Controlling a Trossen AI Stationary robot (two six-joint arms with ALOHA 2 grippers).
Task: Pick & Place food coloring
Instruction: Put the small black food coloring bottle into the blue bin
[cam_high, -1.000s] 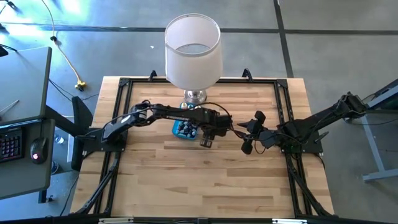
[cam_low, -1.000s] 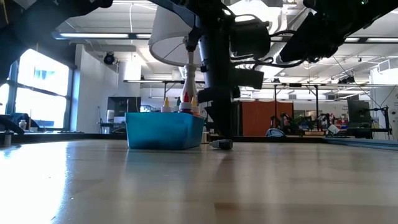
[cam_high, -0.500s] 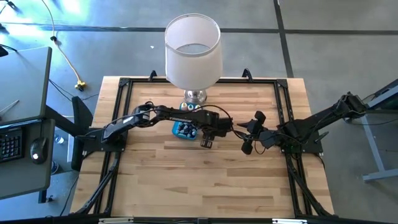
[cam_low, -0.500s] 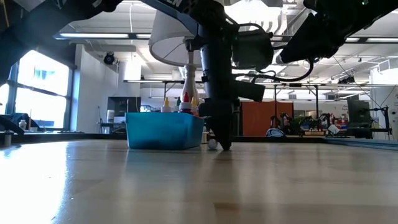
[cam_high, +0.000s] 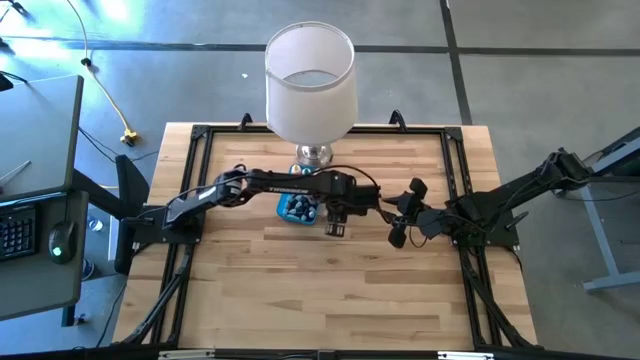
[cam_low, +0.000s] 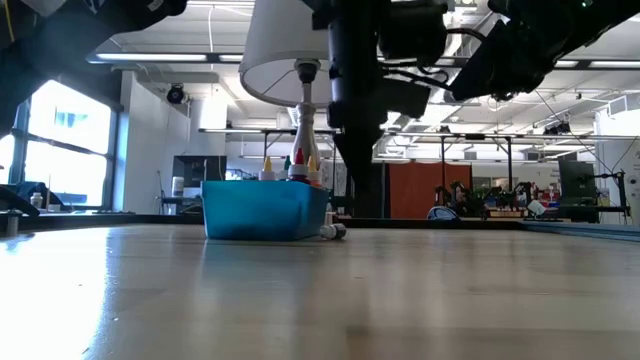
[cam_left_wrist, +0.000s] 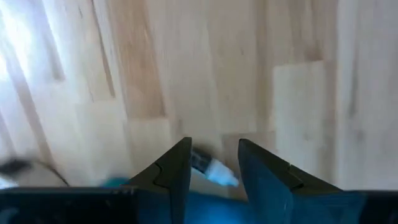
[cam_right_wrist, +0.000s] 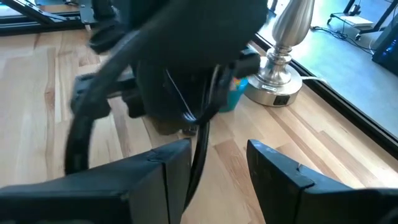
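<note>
A blue tray (cam_high: 297, 208) sits at the table's middle, in front of the lamp, with several small food coloring bottles (cam_low: 300, 160) standing in it. One dark vial with a white cap (cam_left_wrist: 211, 169) lies on its side on the wood, just right of the tray (cam_low: 265, 210) in the low view (cam_low: 333, 231). My left gripper (cam_left_wrist: 214, 163) is open and points down over this vial, with a finger on either side of it. It also shows in the high view (cam_high: 335, 227). My right gripper (cam_high: 398, 225) waits open to the right of it, above the table. My left gripper comes at the lying vial from above with its fingers (cam_left_wrist: 180, 163) on either side. The vial's dark end (cam_left_wrist: 198, 158) lies close to one finger. I cannot tell whether it touches. The vial rests flat on the table.
A lamp with a white shade (cam_high: 310, 80) and a chrome foot (cam_right_wrist: 283, 74) stands just behind the tray. A black frame (cam_high: 200, 140) runs round the table top. Bare wood lies toward the near edge (cam_high: 320, 300). The left arm's body and cable (cam_right_wrist: 186, 74) fill the right wrist view.
My left gripper went down to the table beside the lying vial, then rose a little. The vial slid along the wood toward the table's left and now lies right against the blue tray. The right arm kept still.
</note>
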